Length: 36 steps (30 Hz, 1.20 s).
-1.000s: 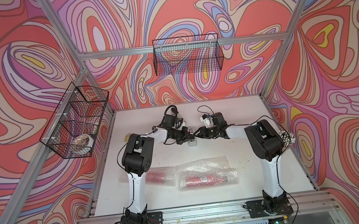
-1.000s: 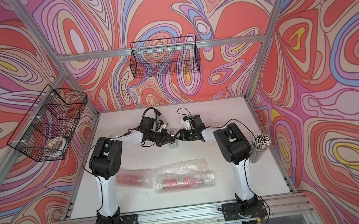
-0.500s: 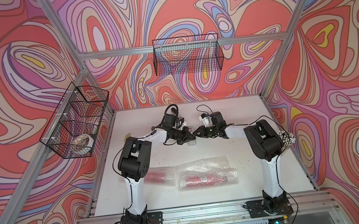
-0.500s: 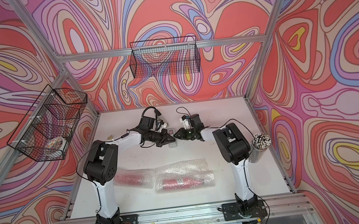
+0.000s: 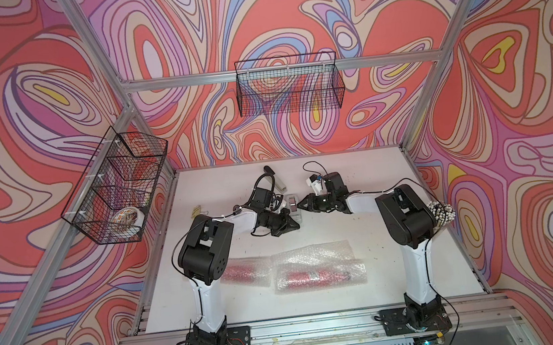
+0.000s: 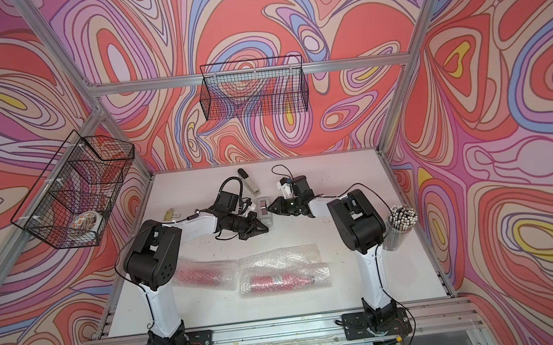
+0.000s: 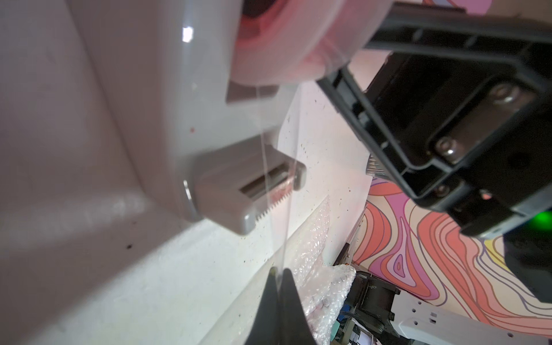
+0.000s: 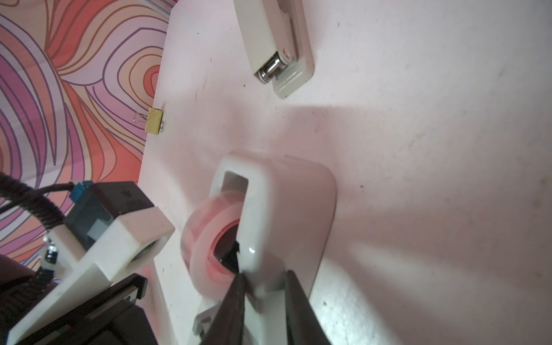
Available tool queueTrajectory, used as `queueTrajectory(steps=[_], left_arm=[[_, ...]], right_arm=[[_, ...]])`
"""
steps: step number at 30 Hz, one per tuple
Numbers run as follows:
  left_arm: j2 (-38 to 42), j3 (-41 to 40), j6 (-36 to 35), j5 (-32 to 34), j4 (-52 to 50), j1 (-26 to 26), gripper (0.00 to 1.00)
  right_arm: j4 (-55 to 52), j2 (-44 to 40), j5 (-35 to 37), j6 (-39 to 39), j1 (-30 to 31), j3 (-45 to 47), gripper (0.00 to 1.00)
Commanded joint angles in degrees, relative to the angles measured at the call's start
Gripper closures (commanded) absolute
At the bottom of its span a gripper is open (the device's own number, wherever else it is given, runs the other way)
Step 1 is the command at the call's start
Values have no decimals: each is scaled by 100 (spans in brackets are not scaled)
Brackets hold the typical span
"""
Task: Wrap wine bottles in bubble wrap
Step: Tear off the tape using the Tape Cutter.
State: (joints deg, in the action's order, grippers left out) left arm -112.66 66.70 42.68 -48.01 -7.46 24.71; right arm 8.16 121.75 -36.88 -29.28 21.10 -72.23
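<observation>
While the two small red-pink glass wine bottles point(image 5: 310, 276) point(image 6: 279, 279) lie inside clear bubble wrap point(image 5: 312, 255) on the white bench point(image 5: 310, 236), both top views show them well apart from the white tape dispenser point(image 5: 293, 206) point(image 6: 264, 209). In the left wrist view the left tool point(image 7: 279, 276) is pressed together on a strip of clear tape point(image 7: 276, 209) running from the dispenser's cutter. In the right wrist view the right tool point(image 8: 264, 276) pinches this dispenser's side wall.
</observation>
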Motion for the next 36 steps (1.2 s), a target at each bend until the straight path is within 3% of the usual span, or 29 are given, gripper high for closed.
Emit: queueTrajectory(steps=[1, 22, 28, 31, 36], left_arm=[[9, -113, -40, -77, -98, 106, 100], [-826, 116, -828, 821, -986, 116, 100], [-452, 205, -916, 794, -1175, 120, 100], [-109, 247, -1032, 759, -1406, 123, 100], [530, 445, -1451, 872, -2232, 119, 100]], right_arm=[[-273, 340, 779, -8, 5, 141, 76], [-586, 312, 1105, 115, 7, 25, 76], [-604, 249, 1044, 204, 4, -24, 76], [-600, 4, 886, 404, 8, -3, 70], [-640, -812, 726, 1253, 3, 343, 41]])
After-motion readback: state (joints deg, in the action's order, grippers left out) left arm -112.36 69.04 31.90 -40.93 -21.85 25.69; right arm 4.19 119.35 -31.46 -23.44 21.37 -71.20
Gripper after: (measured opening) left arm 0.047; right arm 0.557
